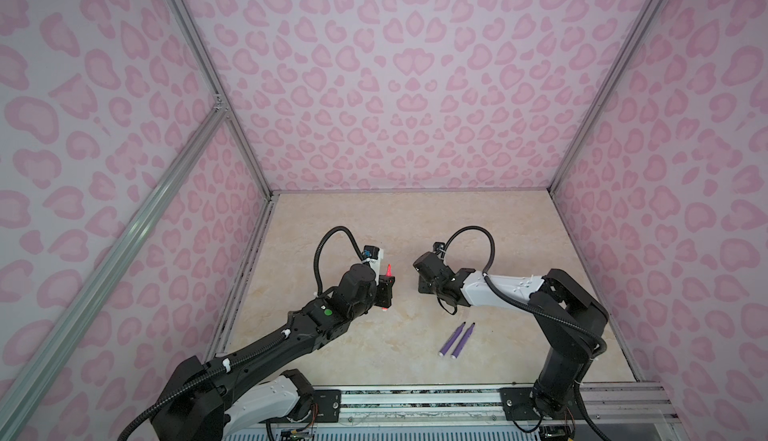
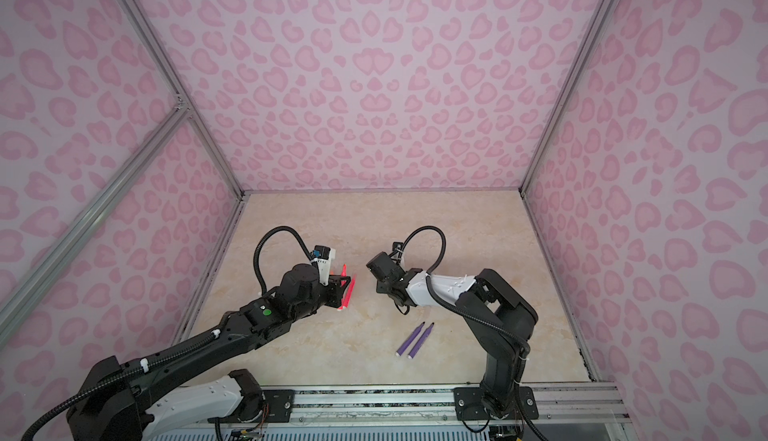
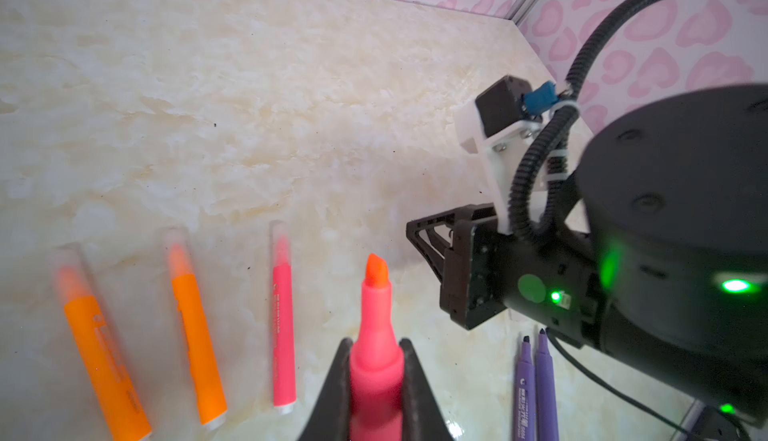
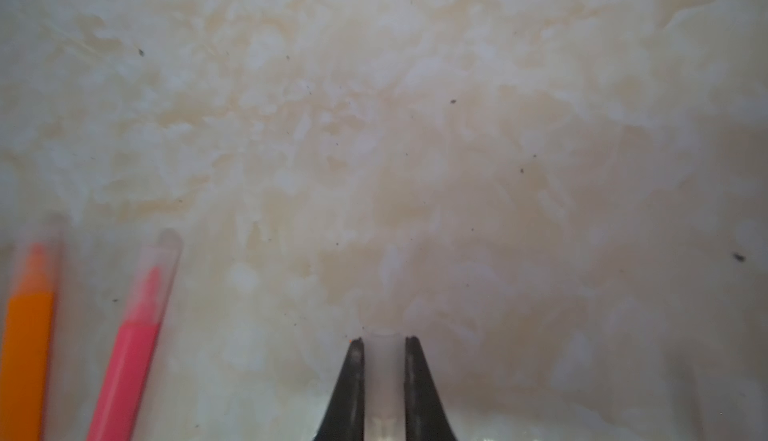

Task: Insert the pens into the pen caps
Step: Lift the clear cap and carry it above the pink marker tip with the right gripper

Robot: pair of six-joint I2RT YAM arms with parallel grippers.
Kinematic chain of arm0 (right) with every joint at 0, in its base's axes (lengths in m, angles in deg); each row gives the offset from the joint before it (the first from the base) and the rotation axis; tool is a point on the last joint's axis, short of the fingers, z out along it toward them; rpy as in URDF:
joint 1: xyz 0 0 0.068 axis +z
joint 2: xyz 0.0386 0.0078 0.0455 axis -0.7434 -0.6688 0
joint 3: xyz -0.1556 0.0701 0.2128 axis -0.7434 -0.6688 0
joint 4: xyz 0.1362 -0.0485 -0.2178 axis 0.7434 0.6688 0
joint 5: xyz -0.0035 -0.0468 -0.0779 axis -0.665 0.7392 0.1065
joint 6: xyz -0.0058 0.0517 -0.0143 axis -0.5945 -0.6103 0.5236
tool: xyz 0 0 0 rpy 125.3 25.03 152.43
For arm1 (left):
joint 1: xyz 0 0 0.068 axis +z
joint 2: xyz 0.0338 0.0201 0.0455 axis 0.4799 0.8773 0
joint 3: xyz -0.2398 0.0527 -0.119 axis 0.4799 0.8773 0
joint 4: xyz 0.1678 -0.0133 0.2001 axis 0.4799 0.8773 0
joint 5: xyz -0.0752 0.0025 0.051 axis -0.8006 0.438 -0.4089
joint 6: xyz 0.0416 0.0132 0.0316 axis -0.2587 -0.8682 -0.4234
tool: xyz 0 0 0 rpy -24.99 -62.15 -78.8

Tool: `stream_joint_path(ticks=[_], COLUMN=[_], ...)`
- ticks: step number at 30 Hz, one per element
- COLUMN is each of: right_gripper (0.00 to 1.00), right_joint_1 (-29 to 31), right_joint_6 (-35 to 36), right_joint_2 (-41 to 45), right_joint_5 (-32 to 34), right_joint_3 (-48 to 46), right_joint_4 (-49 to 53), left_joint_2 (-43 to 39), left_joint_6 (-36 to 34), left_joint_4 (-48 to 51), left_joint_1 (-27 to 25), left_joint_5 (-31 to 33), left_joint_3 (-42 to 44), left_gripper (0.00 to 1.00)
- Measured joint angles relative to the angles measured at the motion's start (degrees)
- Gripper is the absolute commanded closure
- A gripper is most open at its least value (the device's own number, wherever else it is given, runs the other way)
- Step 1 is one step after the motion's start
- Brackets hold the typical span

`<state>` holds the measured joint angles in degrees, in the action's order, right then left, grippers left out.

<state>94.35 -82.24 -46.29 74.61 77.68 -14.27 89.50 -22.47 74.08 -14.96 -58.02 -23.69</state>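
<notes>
My left gripper (image 3: 376, 349) is shut on an uncapped pink-red pen (image 3: 376, 306), whose chisel tip points away from the wrist. In both top views that pen (image 1: 388, 271) stands above the table's middle. My right gripper (image 4: 384, 341) is shut on a clear pen cap (image 4: 384, 372), close over the table. In the left wrist view the right gripper (image 3: 413, 229) hangs just beyond the pen's tip. Two purple pens (image 1: 456, 340) lie uncapped side by side. Two orange pens (image 3: 104, 355) (image 3: 195, 335) and a pink-red pen (image 3: 284, 326) lie capped in a row.
Pink-patterned walls (image 1: 395, 85) close in the beige marble table (image 1: 478, 231) on three sides. An aluminium rail (image 1: 415, 401) carries both arm bases along the front edge. The capped pens lie under the left arm and are hidden in the top left view.
</notes>
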Motion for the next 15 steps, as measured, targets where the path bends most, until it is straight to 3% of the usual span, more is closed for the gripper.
stream_joint_path(ticks=[9, 15], right_gripper=[1.00, 1.00], right_joint_1=[0.2, 3.8], right_joint_6=[0.5, 2.0], right_joint_2=[14.6, 22.4], right_joint_5=[0.1, 0.6], right_joint_3=[-3.7, -5.4], right_joint_4=[-5.2, -11.0], left_joint_2=[-3.4, -5.0], left_joint_6=[-1.5, -1.9], left_joint_4=[-3.5, -7.2], left_joint_1=[-0.5, -1.4], left_joint_5=[-4.8, -9.5], left_joint_3=[1.8, 3.8], left_gripper=[0.97, 0.97])
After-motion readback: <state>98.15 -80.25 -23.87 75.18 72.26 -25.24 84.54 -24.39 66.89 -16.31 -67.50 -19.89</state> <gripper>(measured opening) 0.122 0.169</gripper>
